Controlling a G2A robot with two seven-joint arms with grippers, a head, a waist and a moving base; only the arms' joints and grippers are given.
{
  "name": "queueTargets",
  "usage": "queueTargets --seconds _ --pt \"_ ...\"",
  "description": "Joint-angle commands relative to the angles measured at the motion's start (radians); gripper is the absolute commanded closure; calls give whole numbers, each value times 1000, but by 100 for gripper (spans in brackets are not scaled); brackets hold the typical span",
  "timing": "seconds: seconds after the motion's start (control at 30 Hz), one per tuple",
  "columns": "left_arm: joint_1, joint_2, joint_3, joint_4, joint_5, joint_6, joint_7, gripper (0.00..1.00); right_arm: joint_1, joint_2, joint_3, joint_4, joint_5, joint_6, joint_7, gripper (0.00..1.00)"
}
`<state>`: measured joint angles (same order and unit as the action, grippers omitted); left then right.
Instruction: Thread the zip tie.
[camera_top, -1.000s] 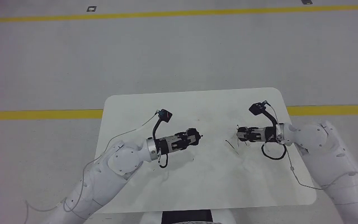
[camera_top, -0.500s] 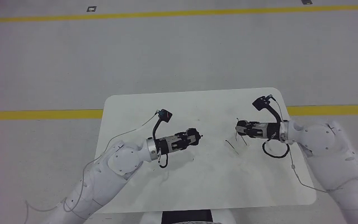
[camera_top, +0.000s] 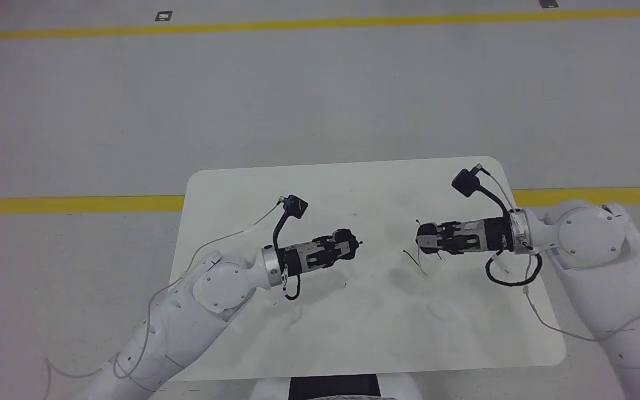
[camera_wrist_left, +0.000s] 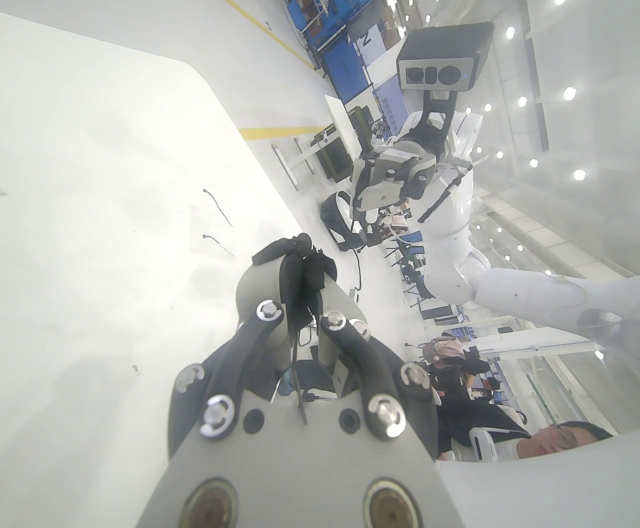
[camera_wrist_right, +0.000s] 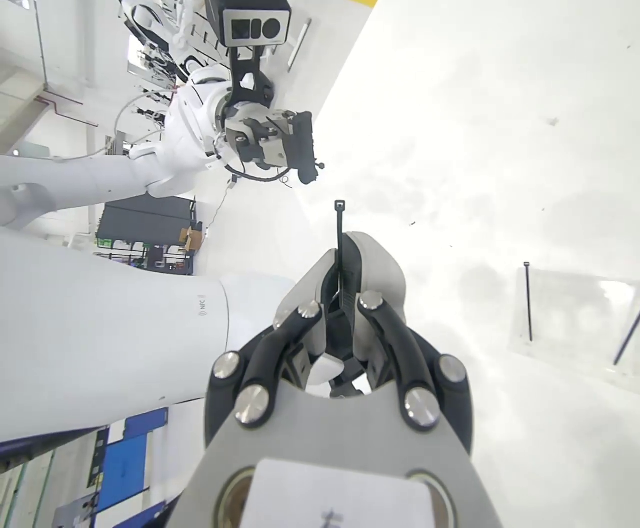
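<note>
The zip tie (camera_wrist_right: 340, 231) is pinched in my right gripper (camera_wrist_right: 344, 252) over the table (camera_top: 300, 190). Its head sticks out sideways from the fingertips, toward the table's far edge. The left's fingers are pressed together on a thin black strip (camera_wrist_left: 298, 380). The two grippers face each other, apart, over mid-table. Beside the right one, a loose tie (camera_wrist_right: 527, 300) lies on a clear bag (camera_wrist_right: 570, 310), a second at the bag's edge.
</note>
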<state>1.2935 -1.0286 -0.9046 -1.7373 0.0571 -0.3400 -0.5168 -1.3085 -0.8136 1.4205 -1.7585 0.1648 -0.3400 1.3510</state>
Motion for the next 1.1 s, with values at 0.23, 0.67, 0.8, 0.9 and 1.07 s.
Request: queueTargets --seconds 0.23,0.67,0.8,0.9,1.07 --pt "0 0 0 0 0 0 0 100 -4 -1 -2 -2 1 0 -17 100" --pt "26 -5 -18 35 -480 0 -207 100 -22 -18 34 -115 -39 0 -151 100" --pt "24 -9 -16 64 -611 0 -295 100 -26 -28 30 -158 -54 0 -171 100" --pt "12 -10 -23 89 -612 0 -298 100 -33 -36 30 -183 -81 0 -213 100" --pt "6 -15 -26 87 -604 0 -284 100 -41 -45 32 -203 -97 0 -254 100"
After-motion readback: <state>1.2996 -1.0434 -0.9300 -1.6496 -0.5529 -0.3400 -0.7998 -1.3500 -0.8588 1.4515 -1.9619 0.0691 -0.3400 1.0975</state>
